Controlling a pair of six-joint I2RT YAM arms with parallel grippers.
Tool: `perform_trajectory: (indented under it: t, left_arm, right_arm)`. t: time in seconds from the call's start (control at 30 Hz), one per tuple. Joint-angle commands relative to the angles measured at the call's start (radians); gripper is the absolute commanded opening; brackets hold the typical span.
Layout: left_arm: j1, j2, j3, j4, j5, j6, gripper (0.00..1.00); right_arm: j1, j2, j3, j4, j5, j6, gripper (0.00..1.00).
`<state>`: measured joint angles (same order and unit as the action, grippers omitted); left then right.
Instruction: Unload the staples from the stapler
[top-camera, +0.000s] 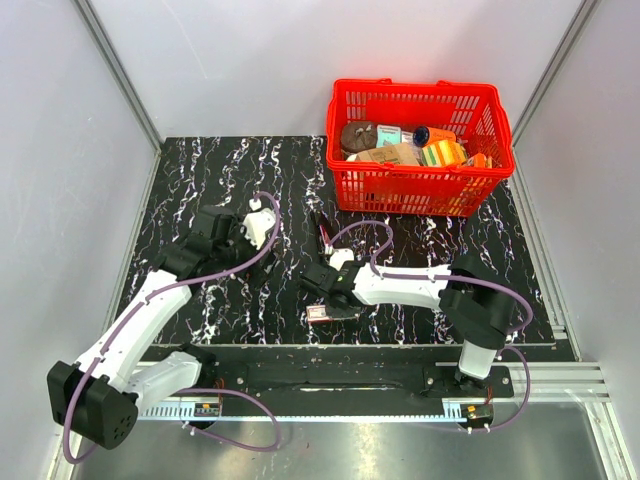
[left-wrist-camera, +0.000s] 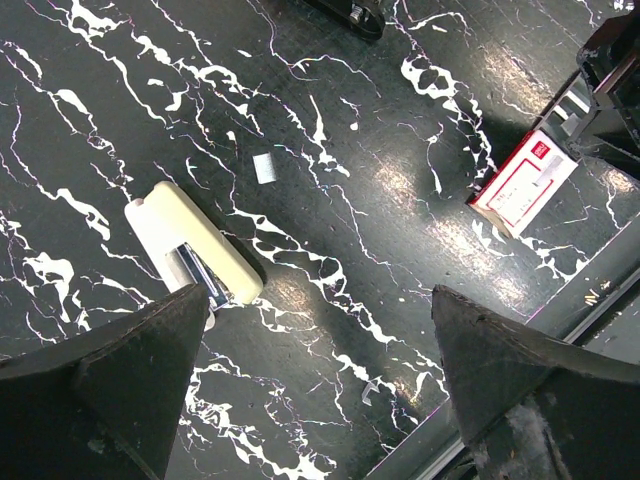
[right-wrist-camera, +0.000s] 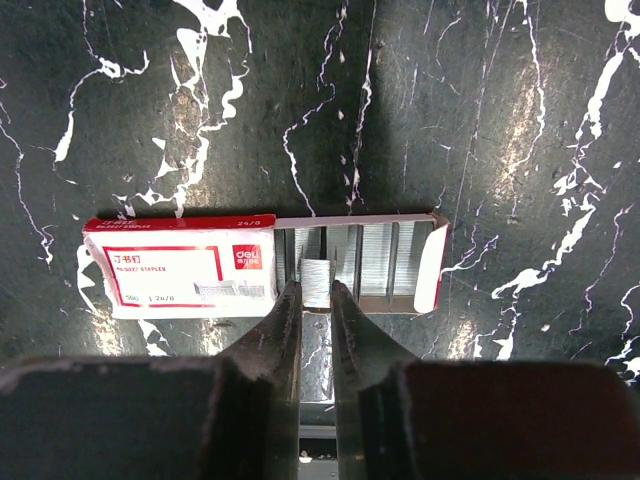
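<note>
The slim black stapler (top-camera: 322, 236) with a red inner part lies on the marble mat between the two arms; its end shows at the top edge of the left wrist view (left-wrist-camera: 348, 12). My right gripper (right-wrist-camera: 315, 290) is shut on a short strip of staples (right-wrist-camera: 316, 280), held over the open drawer of the red-white staple box (right-wrist-camera: 180, 268). In the top view that gripper (top-camera: 325, 292) is just above the box (top-camera: 321, 314). My left gripper (left-wrist-camera: 320, 300) is open and empty above the mat, left of the stapler (top-camera: 250, 230).
A cream-beige oblong object (left-wrist-camera: 195, 245) lies by my left finger. A small loose staple strip (left-wrist-camera: 264, 167) lies beyond it. The staple box also shows in the left wrist view (left-wrist-camera: 525, 182). A red basket (top-camera: 420, 190) with groceries stands at the back right.
</note>
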<state>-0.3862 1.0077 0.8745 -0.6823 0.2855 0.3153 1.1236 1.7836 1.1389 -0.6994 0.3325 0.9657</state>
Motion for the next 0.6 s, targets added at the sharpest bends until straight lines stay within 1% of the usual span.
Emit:
perform_trajectory:
  t: [0.0, 0.57]
  left_arm:
    - [0.004, -0.018, 0.008, 0.017, 0.037, 0.010, 0.99]
    - [0.004, 0.000, 0.023, 0.006, 0.055, 0.016, 0.99]
  right_arm:
    - [0.002, 0.007, 0.041, -0.002, 0.048, -0.007, 0.16]
    - [0.002, 0.002, 0.035, 0.008, 0.050, -0.047, 0.18]
